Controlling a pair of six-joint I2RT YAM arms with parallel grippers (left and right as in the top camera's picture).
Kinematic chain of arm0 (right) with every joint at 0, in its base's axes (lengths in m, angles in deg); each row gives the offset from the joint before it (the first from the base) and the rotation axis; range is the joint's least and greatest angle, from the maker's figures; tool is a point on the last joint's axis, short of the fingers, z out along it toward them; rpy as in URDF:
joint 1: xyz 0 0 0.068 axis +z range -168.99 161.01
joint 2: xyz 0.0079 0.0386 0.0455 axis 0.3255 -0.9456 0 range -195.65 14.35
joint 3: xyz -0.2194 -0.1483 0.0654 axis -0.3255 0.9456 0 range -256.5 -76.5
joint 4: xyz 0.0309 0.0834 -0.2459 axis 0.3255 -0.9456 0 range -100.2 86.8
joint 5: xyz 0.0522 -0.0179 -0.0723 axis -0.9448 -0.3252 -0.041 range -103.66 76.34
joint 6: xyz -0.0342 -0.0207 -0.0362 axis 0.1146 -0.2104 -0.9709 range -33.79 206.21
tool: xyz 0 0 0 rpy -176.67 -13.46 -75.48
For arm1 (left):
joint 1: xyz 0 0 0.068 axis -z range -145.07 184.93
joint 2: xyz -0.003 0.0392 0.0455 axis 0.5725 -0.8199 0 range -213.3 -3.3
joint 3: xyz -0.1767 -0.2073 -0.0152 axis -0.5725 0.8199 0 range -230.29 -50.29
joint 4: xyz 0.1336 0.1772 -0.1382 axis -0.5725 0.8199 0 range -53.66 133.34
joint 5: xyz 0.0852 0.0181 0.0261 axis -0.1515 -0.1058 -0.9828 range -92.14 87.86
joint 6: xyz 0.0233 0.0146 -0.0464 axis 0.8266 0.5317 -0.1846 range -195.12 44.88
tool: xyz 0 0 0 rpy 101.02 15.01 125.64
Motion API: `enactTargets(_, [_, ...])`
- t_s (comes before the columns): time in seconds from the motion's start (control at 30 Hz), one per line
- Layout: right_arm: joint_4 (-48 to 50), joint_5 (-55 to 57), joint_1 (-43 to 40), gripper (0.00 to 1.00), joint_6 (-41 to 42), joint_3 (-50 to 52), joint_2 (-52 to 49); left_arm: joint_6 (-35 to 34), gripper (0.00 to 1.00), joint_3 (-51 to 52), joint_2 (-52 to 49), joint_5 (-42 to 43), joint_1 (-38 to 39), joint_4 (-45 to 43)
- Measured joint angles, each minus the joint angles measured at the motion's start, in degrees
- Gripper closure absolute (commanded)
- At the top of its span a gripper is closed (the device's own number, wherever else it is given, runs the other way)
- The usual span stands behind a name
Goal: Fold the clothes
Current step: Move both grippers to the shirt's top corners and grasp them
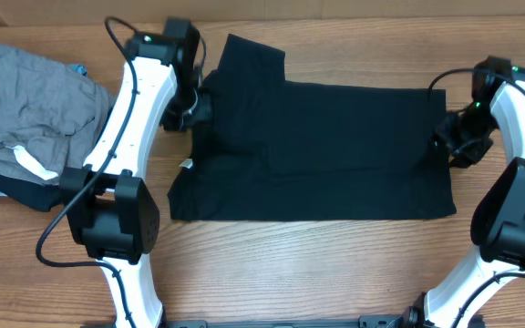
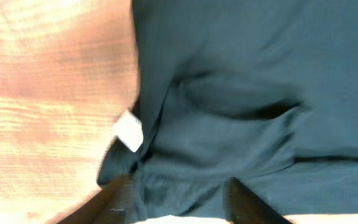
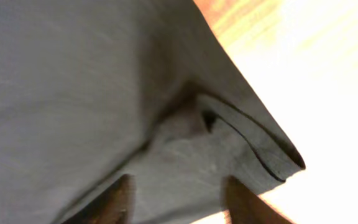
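Observation:
The black T-shirt point(image 1: 335, 155) lies flat across the middle of the table, with one sleeve sticking out at the top left and its small white neck tag point(image 1: 188, 165) at its left edge. My left gripper point(image 1: 199, 107) is at the shirt's upper left edge. In the left wrist view its fingers point(image 2: 179, 199) are spread apart over bunched fabric point(image 2: 260, 74), with the tag point(image 2: 128, 130) just ahead. My right gripper point(image 1: 449, 137) is at the shirt's right edge. Its fingers point(image 3: 178, 199) are spread over the fabric point(image 3: 73, 81) near a folded hem corner point(image 3: 272, 155).
A crumpled grey garment point(image 1: 35, 109) with a white label lies at the far left on a dark garment point(image 1: 16, 191). Bare wooden table point(image 1: 317, 264) shows in front of the shirt. Both arm bases stand near the front edge.

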Motion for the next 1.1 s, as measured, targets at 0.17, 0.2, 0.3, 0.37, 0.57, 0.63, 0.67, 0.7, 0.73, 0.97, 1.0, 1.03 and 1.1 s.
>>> enactTargets(0.17, [11.0, -1.3, 0.0, 0.00, -7.4, -4.1, 0.0, 7.0, 0.07, -6.7, 0.1, 0.0, 0.0, -15.0])
enactTargets(0.2, [13.4, -1.4, 0.0, 0.00, -8.9, -4.1, 0.0, 8.3, 0.09, -6.7, 0.1, 0.0, 0.0, -18.1])
enactTargets(0.3, [19.0, -1.4, 0.0, 0.00, -11.7, -4.0, 0.0, 10.0, 0.11, -6.8, -0.6, 0.0, 0.0, -26.0])
enactTargets(0.37, [22.3, -1.4, 0.0, 0.00, -13.7, -4.0, 0.0, 11.3, 0.10, -7.1, -3.2, 1.0, 0.0, -32.1])
enactTargets(0.57, [25.9, -1.4, 0.0, 0.00, -15.8, -3.9, 0.0, 13.2, 0.08, -7.2, -15.8, 3.3, 0.0, -47.4])
enactTargets(0.63, [25.9, -1.4, 0.0, 0.00, -16.0, -3.9, 0.0, 13.7, 0.10, -7.1, -20.0, 3.8, 0.0, -52.8])
enactTargets(0.67, [25.9, -1.4, 0.0, 0.00, -16.0, -3.9, 0.0, 13.8, 0.11, -7.1, -21.7, 3.9, 0.0, -55.1])
enactTargets(0.7, [25.9, -1.4, 0.0, 0.00, -16.2, -3.9, 0.0, 13.8, 0.12, -7.0, -23.3, 4.1, 0.0, -57.7])
enactTargets(0.73, [25.9, -1.4, 0.0, 0.00, -16.2, -3.9, 0.0, 13.9, 0.12, -7.0, -24.5, 4.1, 0.0, -59.5])
enactTargets(0.97, [25.9, -1.4, 0.0, 0.00, -16.4, -3.9, 0.0, 13.7, 0.15, -6.9, -27.1, 4.3, 0.0, -71.0])
enactTargets(1.0, [25.9, -1.4, 0.0, 0.00, -16.4, -3.9, 0.0, 13.7, 0.15, -6.9, -27.3, 4.3, 0.0, -71.4])
enactTargets(1.03, [25.9, -1.5, 0.0, 0.00, -16.4, -3.9, 0.0, 13.7, 0.15, -6.9, -27.5, 4.3, 0.0, -71.6])
enactTargets(1.1, [25.9, -1.5, 0.0, 0.00, -16.4, -3.9, 0.0, 13.7, 0.16, -6.9, -28.7, 3.7, 0.3, -71.7])
